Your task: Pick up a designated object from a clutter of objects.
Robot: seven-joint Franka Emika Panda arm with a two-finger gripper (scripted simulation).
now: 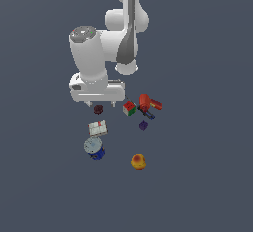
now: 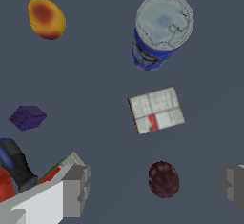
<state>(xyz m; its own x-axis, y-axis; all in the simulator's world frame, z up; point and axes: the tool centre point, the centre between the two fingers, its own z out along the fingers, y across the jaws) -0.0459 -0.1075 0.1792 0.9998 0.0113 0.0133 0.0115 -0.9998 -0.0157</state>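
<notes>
**Small maroon lump sits between spread jaws**

The gripper hangs with jaws spread wide, the dark maroon lump lying on the counter between them, just beside the white-red box. It looks light, rigid and bumpy; pinching across its middle seems safest. No writing is legible anywhere.

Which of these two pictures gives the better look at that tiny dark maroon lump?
The wrist view. There the dark maroon lump appears large, unobstructed and rounded, lying between the open gripper fingers. In the exterior view the lump is only a tiny dark speck just below the gripper, its shape too small to judge.
</notes>
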